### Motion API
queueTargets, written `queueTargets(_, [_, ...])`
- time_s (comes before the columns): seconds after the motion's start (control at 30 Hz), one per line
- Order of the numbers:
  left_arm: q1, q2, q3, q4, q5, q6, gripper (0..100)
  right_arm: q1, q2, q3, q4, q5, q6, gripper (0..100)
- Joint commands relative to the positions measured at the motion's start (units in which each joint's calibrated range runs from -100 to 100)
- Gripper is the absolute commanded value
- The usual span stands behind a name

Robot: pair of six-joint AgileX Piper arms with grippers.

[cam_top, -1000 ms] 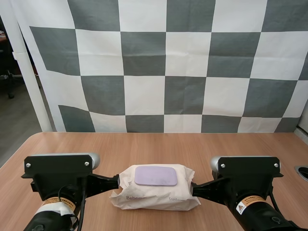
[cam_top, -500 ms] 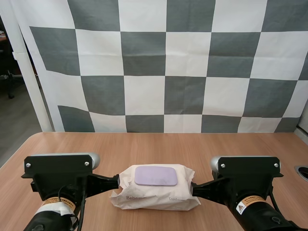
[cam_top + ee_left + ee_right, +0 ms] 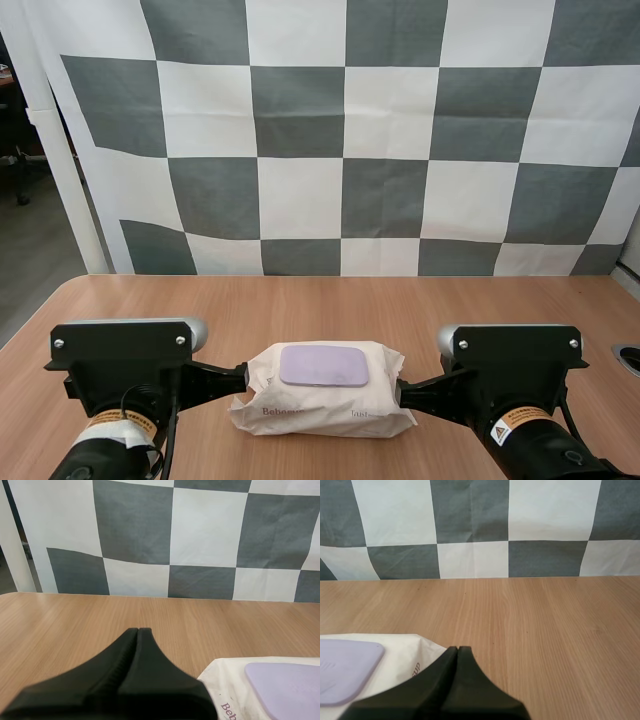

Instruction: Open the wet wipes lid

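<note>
A white pack of wet wipes (image 3: 325, 400) lies flat on the wooden table (image 3: 320, 305) between my two arms. Its lilac lid (image 3: 324, 365) is down on top of the pack. My left gripper (image 3: 238, 377) is shut and sits just off the pack's left end. At the pack's right end, my right gripper (image 3: 402, 392) is shut too. The left wrist view has my left gripper (image 3: 138, 630) as one dark wedge beside the pack (image 3: 235, 690) and lid (image 3: 287, 687). My right gripper (image 3: 457, 649) likewise lies together beside the pack (image 3: 407, 652) and lid (image 3: 345, 670).
Bare tabletop stretches beyond the pack toward the far edge. A round hole (image 3: 628, 356) sits in the table at the far right.
</note>
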Motion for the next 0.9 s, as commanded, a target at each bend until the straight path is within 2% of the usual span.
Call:
queueTargets(0.0, [0.00,0.0,0.0,-0.1,-0.1,0.0,0,0.0,0.0,0.0,0.0,-0.1,0.0,0])
queueTargets(0.87, [0.00,0.0,0.0,-0.1,-0.1,0.0,0,0.0,0.0,0.0,0.5,-0.1,0.0,0])
